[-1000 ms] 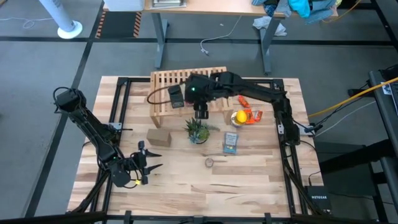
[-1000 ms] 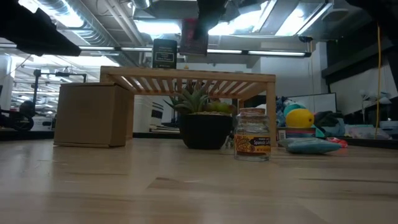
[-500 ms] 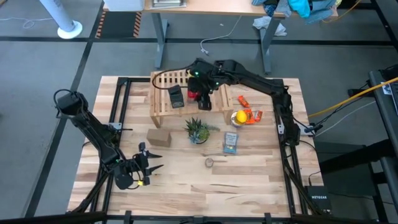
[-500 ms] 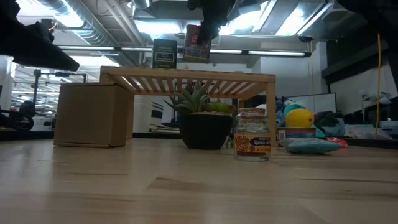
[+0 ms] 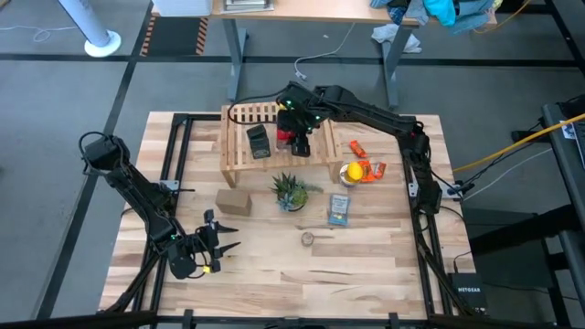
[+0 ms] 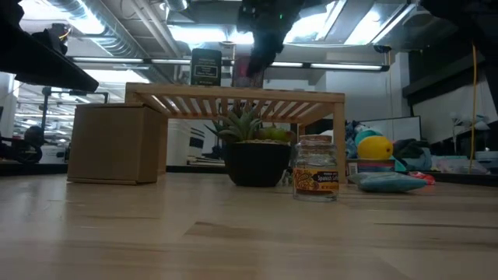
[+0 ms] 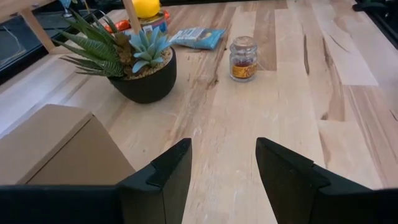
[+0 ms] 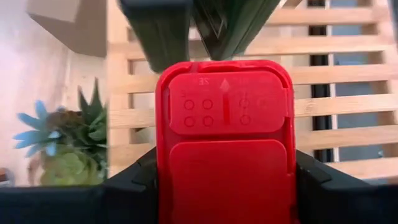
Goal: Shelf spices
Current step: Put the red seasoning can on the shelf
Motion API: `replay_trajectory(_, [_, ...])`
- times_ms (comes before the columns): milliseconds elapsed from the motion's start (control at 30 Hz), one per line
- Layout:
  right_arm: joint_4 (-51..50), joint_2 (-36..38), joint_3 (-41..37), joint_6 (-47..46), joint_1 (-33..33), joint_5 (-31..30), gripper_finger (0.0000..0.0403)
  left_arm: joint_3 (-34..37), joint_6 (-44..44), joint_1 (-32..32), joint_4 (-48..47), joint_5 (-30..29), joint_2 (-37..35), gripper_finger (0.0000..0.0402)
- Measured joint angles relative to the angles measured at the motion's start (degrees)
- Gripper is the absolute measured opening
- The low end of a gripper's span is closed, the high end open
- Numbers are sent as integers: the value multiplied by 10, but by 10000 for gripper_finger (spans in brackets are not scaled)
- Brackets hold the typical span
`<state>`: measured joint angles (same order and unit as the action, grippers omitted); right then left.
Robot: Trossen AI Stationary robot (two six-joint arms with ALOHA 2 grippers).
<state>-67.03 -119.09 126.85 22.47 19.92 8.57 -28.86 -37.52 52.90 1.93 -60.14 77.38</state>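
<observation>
The light-wood shelf (image 5: 239, 153) stands at the table's far middle. A dark tin (image 5: 260, 142) stands upright on its slatted top. My right gripper (image 5: 299, 137) is over the shelf, just right of the dark tin, shut on a red tin (image 8: 225, 124). In the low view the red tin (image 6: 249, 71) is at the level of the shelf's top (image 6: 233, 95). The small round jar (image 5: 308, 238) stands on the table's near middle. My left gripper (image 7: 222, 168) waits open near the front left, holding nothing. My right gripper pinches the red tin between its two fingers (image 8: 134, 186), one on each of the tin's two broad sides (image 8: 163, 180), below the lid. The fingers come slanting down from above. The tin is held lid up; whether its bottom rests on the slats I cannot tell.
A potted succulent (image 5: 291, 192) and a cardboard box (image 5: 233, 202) stand on the table in front of the shelf. A blue packet (image 5: 339, 210) lies right of the plant. Yellow and orange items (image 5: 358, 171) sit at the right.
My right gripper has carried the red tin toward the table's far edge, from the shelf's near edge to over its slats, and lowered it beside the dark tin to the level of the shelf's top. It has stayed shut on the tin.
</observation>
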Motion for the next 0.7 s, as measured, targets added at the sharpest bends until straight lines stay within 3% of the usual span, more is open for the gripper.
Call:
replay_trajectory(133, [45,1,-34,8,5,1,205,0,0,0,0,0,0,172])
replay_trajectory(533, [69,1,-37,20,5,-5,205,0,4,0,0,0,0,172])
replay_trajectory(600, [69,1,-37,18,5,-7,226,0,4,0,0,0,0,172])
replay_trajectory(700, [65,-1,-38,1,5,-17,289,0,4,0,0,0,0,172])
